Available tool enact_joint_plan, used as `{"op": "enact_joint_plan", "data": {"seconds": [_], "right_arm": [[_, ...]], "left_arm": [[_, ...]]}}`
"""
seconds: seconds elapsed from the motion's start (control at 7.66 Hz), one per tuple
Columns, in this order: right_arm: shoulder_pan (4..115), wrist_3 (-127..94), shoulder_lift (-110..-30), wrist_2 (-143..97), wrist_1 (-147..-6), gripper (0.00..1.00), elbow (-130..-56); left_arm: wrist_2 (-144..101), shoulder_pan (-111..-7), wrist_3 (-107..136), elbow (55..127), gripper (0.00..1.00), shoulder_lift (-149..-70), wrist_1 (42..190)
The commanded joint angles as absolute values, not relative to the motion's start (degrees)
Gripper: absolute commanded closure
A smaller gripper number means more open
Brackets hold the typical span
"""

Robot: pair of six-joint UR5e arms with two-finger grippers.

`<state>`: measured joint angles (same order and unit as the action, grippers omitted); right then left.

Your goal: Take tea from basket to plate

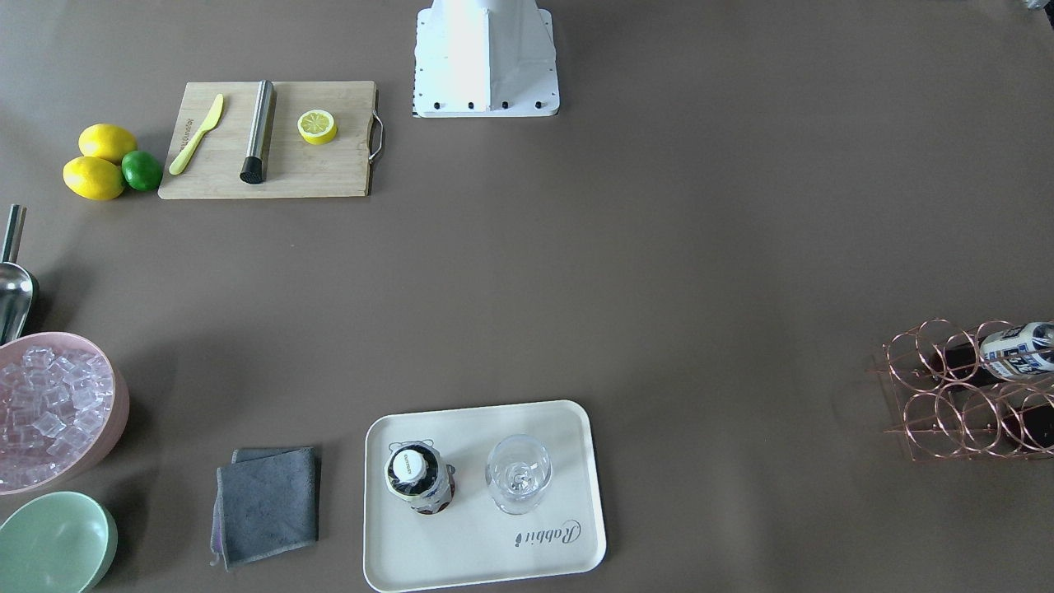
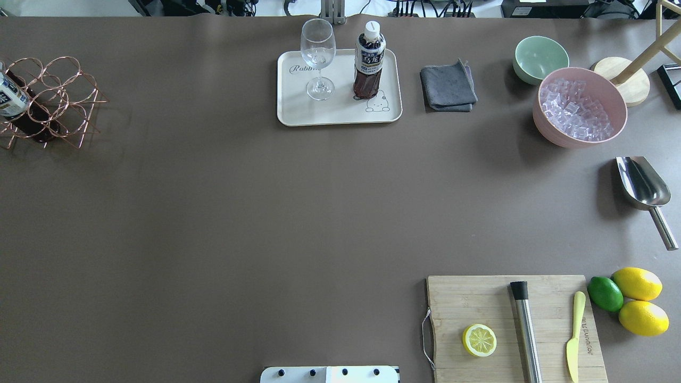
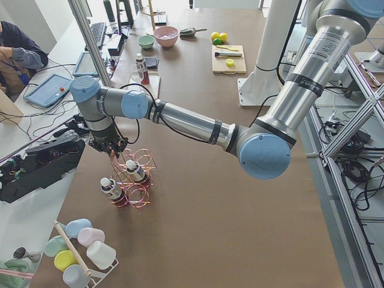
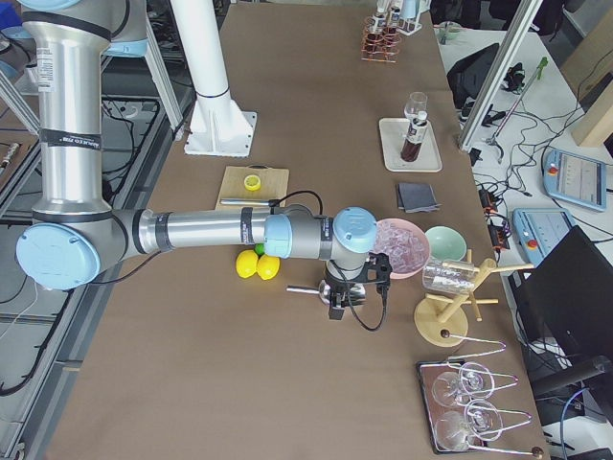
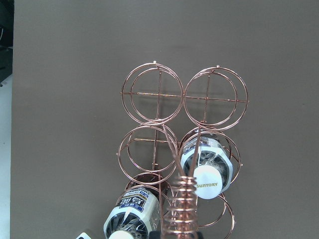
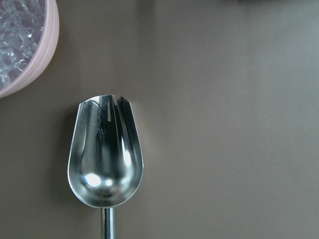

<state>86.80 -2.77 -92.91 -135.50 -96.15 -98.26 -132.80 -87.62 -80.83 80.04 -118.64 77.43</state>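
One tea bottle (image 1: 420,478) (image 2: 368,61) stands upright on the cream plate (image 1: 568,428) (image 2: 340,114), beside a wine glass. Two more tea bottles (image 5: 207,167) (image 5: 134,219) sit in cells of the copper wire basket (image 5: 155,93) (image 2: 53,85) (image 1: 939,395) at the table's end. My left gripper (image 3: 111,147) is closed on the basket's coiled handle (image 5: 182,199). My right gripper (image 4: 350,305) hovers over a metal scoop; it is open.
A wine glass (image 1: 517,473) shares the plate. A grey cloth (image 1: 268,502), mint bowl (image 1: 53,543) and pink bowl of ice (image 1: 49,412) lie beyond it. The scoop (image 6: 104,159) rests near the pink bowl. A cutting board (image 1: 272,140) and lemons (image 1: 95,161) sit near the robot base.
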Motion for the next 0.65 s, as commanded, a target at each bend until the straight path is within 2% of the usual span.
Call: {"op": "enact_joint_plan", "data": {"seconds": [0.0, 0.26, 0.39, 0.52], "right_arm": [[86.92, -2.73, -92.98, -133.51, -96.07, 0.0, -98.44], [86.92, -2.64, -93.08, -133.42, -96.06, 0.0, -98.44], [86.92, -2.55, -93.25, -133.5, -96.06, 0.0, -98.44], [86.92, -2.55, -93.25, -133.51, -96.06, 0.0, -98.44]], "left_arm": [[-132.8, -87.63, -80.77, 80.07, 1.0, -118.65, 77.43], [-132.8, -87.63, -80.77, 80.07, 1.0, -118.65, 77.43], [-132.8, -87.63, -80.68, 80.07, 0.68, -118.91, 77.26], [-132.8, -87.63, -80.68, 80.07, 0.02, -118.92, 77.08]]}}
